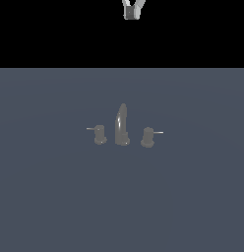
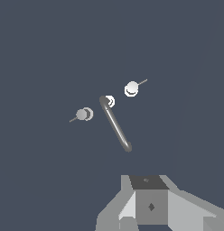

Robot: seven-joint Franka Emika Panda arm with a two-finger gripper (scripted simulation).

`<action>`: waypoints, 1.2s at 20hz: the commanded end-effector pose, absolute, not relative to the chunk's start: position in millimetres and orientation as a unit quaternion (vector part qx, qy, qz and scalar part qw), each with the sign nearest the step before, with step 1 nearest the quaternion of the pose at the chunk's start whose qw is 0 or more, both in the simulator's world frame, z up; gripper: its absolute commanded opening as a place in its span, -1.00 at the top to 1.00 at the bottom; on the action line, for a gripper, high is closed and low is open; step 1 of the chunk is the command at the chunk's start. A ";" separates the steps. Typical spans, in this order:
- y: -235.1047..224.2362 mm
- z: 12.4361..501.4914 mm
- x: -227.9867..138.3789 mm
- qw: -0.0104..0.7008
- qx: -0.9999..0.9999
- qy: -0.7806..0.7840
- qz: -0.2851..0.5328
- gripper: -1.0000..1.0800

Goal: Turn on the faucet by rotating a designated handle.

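The faucet [image 1: 122, 124] is a small dull-grey set on the flat floor, with a tall tapered spout. The handle [image 1: 148, 137] is the short knob on the exterior view's right, with its thin rod pointing right. The twin knob [image 1: 99, 134] has its rod pointing left. My gripper [image 1: 131, 15] hangs high above and behind the faucet, far from it. Its fingers look spread open with nothing between them. The wrist view looks down on the spout [image 2: 115, 122], the handle [image 2: 131, 88], the twin knob [image 2: 83, 114] and my gripper [image 2: 150, 203].
The faucet stands alone on a wide blue-grey floor [image 1: 193, 197]. A black background lies beyond the floor's far edge.
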State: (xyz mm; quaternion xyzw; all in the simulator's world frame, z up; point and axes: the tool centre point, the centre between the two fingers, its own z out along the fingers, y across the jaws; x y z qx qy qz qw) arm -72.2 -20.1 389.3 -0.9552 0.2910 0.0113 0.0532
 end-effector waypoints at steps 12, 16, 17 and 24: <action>-53.6 277.5 7.1 0.055 -0.871 0.488 0.025 1.00; -66.7 239.5 23.9 0.049 -0.838 0.543 0.026 1.00; -70.2 229.8 27.5 0.047 -0.829 0.556 0.026 1.00; -96.6 159.3 46.9 0.030 -0.763 0.645 0.020 1.00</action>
